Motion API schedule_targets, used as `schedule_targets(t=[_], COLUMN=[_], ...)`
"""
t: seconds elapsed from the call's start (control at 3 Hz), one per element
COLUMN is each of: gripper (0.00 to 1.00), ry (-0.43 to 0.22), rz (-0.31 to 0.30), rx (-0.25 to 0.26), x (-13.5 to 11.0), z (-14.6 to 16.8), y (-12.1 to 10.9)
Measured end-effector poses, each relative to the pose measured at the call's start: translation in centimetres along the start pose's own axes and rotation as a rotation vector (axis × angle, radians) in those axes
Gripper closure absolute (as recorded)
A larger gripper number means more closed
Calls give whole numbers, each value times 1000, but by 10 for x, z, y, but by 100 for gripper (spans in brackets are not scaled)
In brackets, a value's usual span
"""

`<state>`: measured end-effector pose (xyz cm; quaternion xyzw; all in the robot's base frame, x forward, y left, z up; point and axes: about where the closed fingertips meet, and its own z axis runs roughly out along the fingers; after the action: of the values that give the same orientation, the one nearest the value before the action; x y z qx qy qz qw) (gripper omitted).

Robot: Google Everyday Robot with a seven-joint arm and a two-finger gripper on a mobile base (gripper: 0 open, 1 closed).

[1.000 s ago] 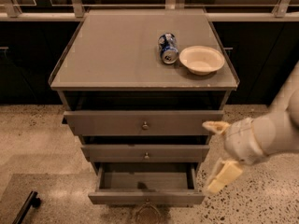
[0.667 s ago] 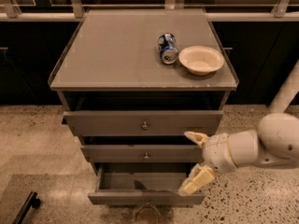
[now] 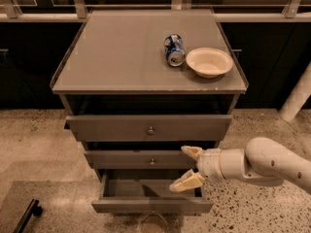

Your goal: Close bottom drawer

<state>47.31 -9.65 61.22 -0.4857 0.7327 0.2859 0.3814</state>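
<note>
The bottom drawer (image 3: 150, 206) of the grey cabinet is pulled out the farthest, showing its empty inside; its slim front panel sits low in the view, with a small knob at centre. My gripper (image 3: 187, 168) reaches in from the right on a white arm. Its two cream fingers (image 3: 184, 182) are spread open and hold nothing. It hovers above the right part of the open bottom drawer, in front of the middle drawer's right end.
The top drawer (image 3: 149, 127) and the middle drawer (image 3: 141, 159) also stand partly out. On the cabinet top (image 3: 121, 57) lie a tipped blue can (image 3: 174, 50) and a cream bowl (image 3: 209, 62). A black object (image 3: 26, 216) lies on the floor at lower left.
My gripper has moved left from beside the cabinet's right edge to over the right part of the open bottom drawer. The drawers have not moved.
</note>
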Motion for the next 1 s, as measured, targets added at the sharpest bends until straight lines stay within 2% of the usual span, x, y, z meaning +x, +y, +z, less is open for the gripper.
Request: schedule_targets(t=[1.0], gripper=[89], ry=[0], rz=[0], rx=[0], x=[0], z=[0], y=[0])
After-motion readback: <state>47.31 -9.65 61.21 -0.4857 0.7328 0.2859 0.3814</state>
